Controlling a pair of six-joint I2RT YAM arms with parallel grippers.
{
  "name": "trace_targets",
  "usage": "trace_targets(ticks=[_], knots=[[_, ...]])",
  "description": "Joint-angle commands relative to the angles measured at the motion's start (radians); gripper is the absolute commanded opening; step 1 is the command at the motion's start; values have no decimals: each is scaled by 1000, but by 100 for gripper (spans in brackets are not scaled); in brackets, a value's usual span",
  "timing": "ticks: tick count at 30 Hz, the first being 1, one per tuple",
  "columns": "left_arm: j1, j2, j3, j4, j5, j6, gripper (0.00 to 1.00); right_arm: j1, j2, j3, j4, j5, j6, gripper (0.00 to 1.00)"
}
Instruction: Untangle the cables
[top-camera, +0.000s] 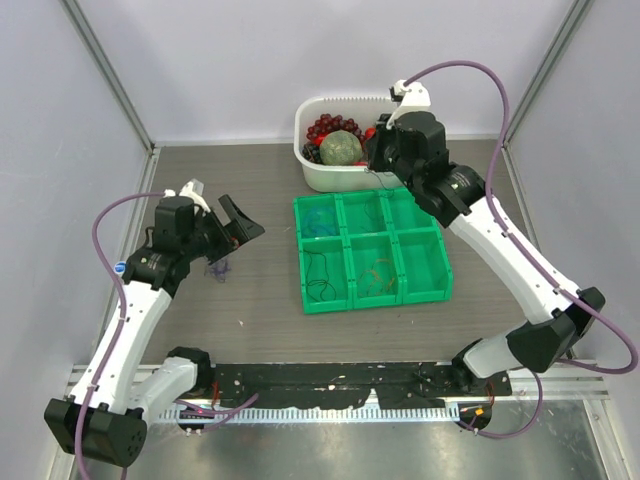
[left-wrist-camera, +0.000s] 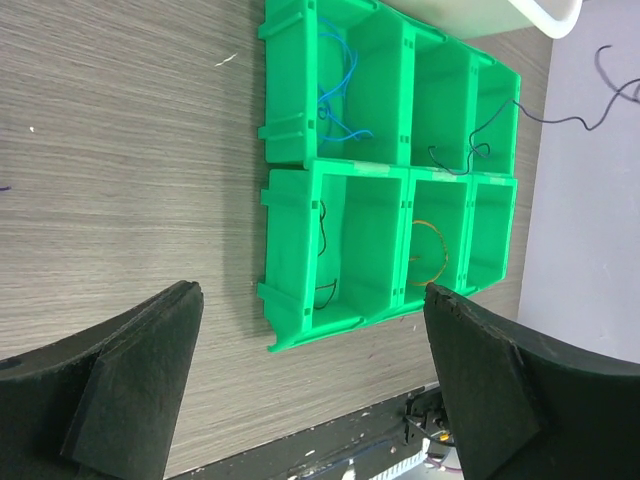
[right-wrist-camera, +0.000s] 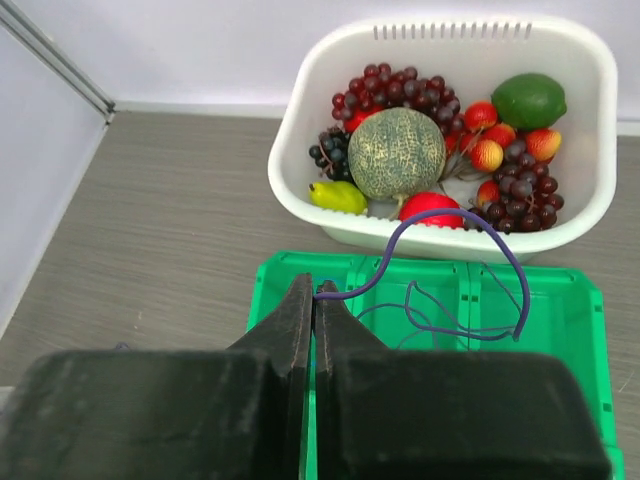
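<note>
The right gripper (right-wrist-camera: 313, 300) has its fingers pressed tight together and pinches a purple cable (right-wrist-camera: 455, 211) at their tips. From the pinch the cable rises in a loop in front of the near wall of the white basket (right-wrist-camera: 598, 150) and drops back toward the far compartments of the green tray (right-wrist-camera: 560, 300); its thin lower coils lie there, but where it ends is hard to make out. In the top view this gripper (top-camera: 375, 160) sits at the near wall of the basket, its fingertips hidden under the wrist. The left gripper (top-camera: 235, 235) is spread wide and holds nothing, hovering over the table (top-camera: 250, 180) to the left of the tray; in its own camera only the two dark fingers (left-wrist-camera: 130, 390) show, cut off by the lower edge of the picture. A small purple tangle (top-camera: 222, 268) lies on the table just beside it, too fine to read clearly. In the tray, a blue cable (left-wrist-camera: 335, 90) lies in the far left compartment, a black cable (left-wrist-camera: 322, 250) in the near left one, and an orange cable (left-wrist-camera: 430, 250) in the near middle one. The basket holds fruit (right-wrist-camera: 397, 152).
</note>
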Motion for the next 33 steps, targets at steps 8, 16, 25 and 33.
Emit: trace_targets(ticks=[8, 16, 25, 33], knots=[[-12, 8, 14, 63, -18, 22, 96, -40, 23, -182, 105, -204, 162, 1], [-24, 8, -1, 85, -10, 10, 96, -90, 87, -342, 166, -420, 283, 1], [-43, 36, -6, 146, 13, -30, 96, -247, 234, -410, 229, -664, 356, 1], [-44, 42, -3, 134, 16, -25, 96, -249, 356, -288, 44, -673, 218, 7]])
